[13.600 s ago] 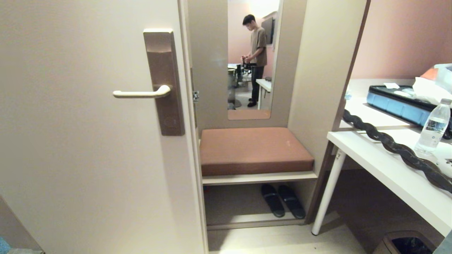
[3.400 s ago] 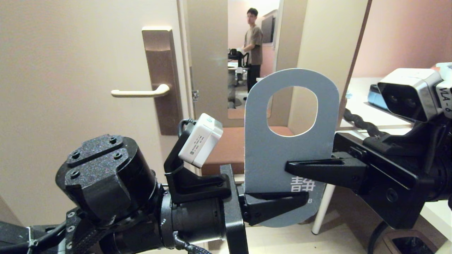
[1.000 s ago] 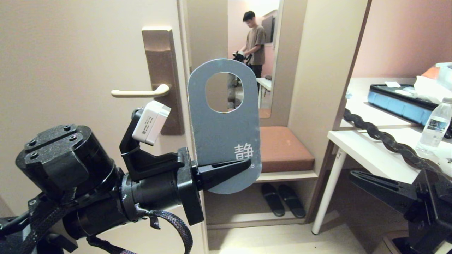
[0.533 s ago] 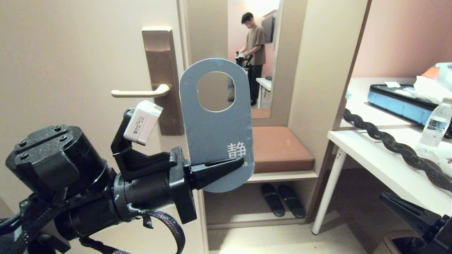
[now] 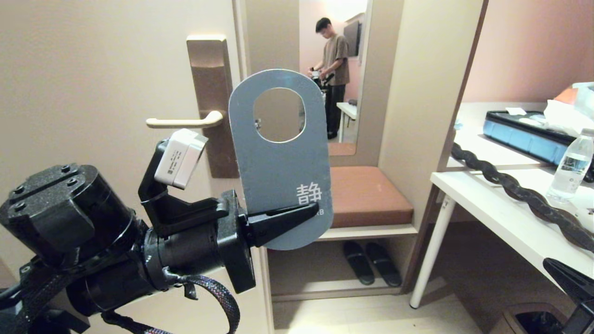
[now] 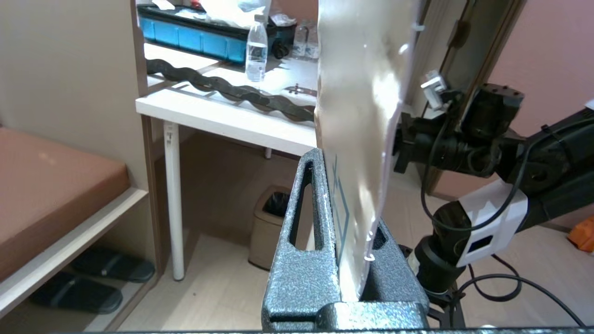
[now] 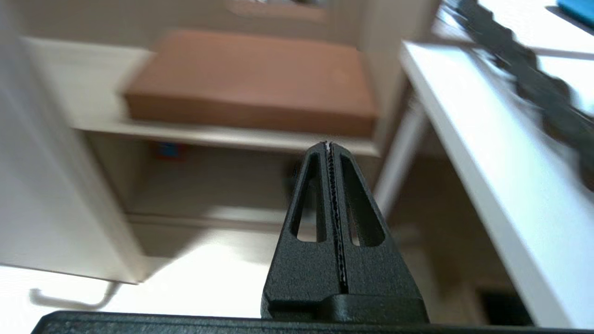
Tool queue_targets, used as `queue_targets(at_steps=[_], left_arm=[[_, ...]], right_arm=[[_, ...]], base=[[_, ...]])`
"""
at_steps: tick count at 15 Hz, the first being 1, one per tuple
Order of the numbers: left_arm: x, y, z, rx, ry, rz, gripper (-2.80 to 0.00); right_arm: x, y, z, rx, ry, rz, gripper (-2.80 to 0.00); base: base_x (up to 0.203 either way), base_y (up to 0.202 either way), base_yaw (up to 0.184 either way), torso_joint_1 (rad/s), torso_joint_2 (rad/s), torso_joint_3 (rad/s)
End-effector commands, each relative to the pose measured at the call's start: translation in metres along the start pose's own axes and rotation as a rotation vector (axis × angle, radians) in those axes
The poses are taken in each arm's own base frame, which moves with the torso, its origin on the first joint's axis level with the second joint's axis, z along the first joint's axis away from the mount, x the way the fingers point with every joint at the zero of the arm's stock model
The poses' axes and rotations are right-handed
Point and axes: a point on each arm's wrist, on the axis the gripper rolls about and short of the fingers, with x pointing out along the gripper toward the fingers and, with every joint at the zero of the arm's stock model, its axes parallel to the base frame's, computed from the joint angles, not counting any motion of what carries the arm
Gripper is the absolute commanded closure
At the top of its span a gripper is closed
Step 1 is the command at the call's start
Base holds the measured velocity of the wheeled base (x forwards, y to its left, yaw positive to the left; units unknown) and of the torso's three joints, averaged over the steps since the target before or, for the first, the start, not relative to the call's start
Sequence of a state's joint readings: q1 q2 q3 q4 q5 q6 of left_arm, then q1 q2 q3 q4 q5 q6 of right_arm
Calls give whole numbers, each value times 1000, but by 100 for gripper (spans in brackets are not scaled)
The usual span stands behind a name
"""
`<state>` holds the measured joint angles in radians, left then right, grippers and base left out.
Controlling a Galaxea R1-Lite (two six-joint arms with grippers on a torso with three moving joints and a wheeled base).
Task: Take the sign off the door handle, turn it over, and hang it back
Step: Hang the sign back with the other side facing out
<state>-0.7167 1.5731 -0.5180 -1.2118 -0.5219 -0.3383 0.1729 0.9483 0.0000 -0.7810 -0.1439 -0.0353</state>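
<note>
- The left gripper (image 5: 297,214) is pinching the sign (image 5: 280,162) by its lower end, jaws clamped on the card just under the white character, so the sign is standing upright with its long axis vertical and its oval hole (image 5: 279,114) at the top.
- The door handle (image 5: 183,122) is lying to the left of the sign in the head view, level with the hole; its lever is pointing left, away from the sign, with its free tip at the far end.
- The sign's left edge is overlapping the bronze plate (image 5: 211,97) in that view, but how near the card is to the door cannot be told.
- My judgement: the hole is needing to travel left past the lever's tip and then come back over it; the left arm is the nearer one and the only one holding anything.
- The right gripper (image 7: 330,148) is closed on nothing, showing only at the bottom right corner of the head view, well apart from the sign.
- Compared with a second ago, the sign is sitting further left and slightly higher, closer to the handle, and the right gripper is dropping out of sight, having let go since both were holding the card a few seconds back.
</note>
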Motion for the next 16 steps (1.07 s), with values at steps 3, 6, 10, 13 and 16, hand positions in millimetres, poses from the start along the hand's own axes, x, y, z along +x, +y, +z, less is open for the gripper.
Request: queue_targets(at_steps=[3, 6, 10, 13, 16], left_arm=[[-4, 0, -7, 0, -5, -6, 0], [-6, 0, -10, -4, 2, -5, 0], [-5, 0, -10, -3, 2, -5, 0], [-7, 0, -12, -8, 10, -1, 0], [-8, 0, -14, 4, 14, -1, 0]], right_arm=[[-36, -10, -10, 2, -37, -102, 0], [-70, -10, -33, -7, -70, -78, 0], [-90, -5, -58, -24, -10, 60, 0], [-90, -5, -58, -7, -15, 52, 0], [-93, -5, -60, -7, -48, 44, 0]], base=[[0, 0, 0, 0, 0, 0], [0, 0, 0, 0, 0, 0], [0, 0, 0, 0, 0, 0], [0, 0, 0, 0, 0, 0], [0, 0, 0, 0, 0, 0]])
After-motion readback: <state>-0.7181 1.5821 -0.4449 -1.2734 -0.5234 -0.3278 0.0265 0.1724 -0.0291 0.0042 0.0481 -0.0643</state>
